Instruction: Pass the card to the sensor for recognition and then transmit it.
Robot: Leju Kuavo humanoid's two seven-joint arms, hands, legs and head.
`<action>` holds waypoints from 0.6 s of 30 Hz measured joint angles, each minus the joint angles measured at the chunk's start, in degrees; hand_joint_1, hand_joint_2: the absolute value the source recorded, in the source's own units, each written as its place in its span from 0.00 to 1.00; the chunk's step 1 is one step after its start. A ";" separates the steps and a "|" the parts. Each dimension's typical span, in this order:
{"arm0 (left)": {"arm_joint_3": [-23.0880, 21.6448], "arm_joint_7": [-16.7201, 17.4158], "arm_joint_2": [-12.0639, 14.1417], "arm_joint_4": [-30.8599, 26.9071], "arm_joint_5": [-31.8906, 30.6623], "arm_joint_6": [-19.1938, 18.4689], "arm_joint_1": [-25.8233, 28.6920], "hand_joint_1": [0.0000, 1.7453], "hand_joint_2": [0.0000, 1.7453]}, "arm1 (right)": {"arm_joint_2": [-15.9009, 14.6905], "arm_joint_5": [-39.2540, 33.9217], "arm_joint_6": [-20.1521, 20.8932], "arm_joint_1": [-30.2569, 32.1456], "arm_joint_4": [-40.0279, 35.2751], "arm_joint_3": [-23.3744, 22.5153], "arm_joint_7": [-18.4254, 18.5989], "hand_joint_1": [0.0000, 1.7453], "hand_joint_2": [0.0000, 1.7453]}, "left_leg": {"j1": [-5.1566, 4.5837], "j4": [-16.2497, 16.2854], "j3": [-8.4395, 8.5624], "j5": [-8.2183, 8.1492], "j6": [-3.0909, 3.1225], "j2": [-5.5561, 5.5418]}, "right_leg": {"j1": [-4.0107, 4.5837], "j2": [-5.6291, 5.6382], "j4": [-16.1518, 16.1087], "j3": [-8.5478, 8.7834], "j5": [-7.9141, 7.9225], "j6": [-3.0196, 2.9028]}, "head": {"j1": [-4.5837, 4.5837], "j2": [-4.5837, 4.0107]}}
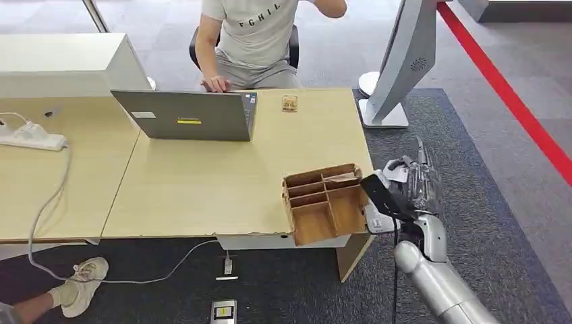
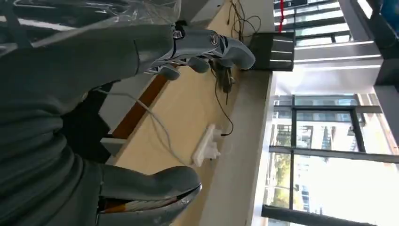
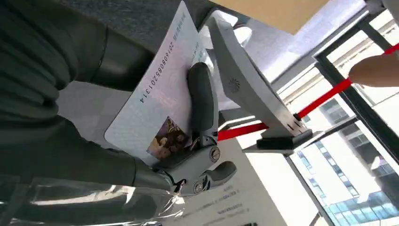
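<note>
- My right robot hand (image 3: 188, 127) pinches the pale printed plastic card with a small photo (image 3: 162, 110) under one dark finger, beside the pale wooden worktop (image 1: 202, 182); the hold looks slight, so a tilt could let it slip.
- The card is held between my thumb and finger, short of the white slanted sensor stand (image 1: 398, 61).
- My left robot hand (image 2: 188, 52) is spread, holding nothing.
</note>
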 joint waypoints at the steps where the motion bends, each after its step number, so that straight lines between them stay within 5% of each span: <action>1: 0.26 0.00 0.00 0.00 0.15 0.00 -0.14 0.00 1.00 | -0.13 0.20 0.00 -0.01 -0.85 0.04 0.46 1.00 1.00 | 0.01 0.00 0.00 0.00 0.00 -0.01 | 0.00 -0.01 0.00 0.01 0.00 0.00 | 0.00 0.00; 9: 1.73 0.00 0.02 0.00 1.62 0.00 -0.71 0.00 1.00 | -1.49 1.66 0.00 -0.03 -2.40 0.17 5.42 1.00 1.00 | -0.01 0.00 -0.01 0.00 0.00 -0.01 | -0.01 -0.01 -0.02 0.01 0.00 0.01 | 0.02 0.00; 18: 3.28 0.00 0.02 0.00 2.12 0.00 -0.85 0.00 1.00 | -2.36 1.20 0.00 -0.01 2.17 -1.25 5.57 1.00 1.00 | -0.02 0.00 -0.03 -0.01 0.02 -0.01 | -0.02 -0.01 -0.02 -0.02 -0.01 0.00 | 0.00 0.00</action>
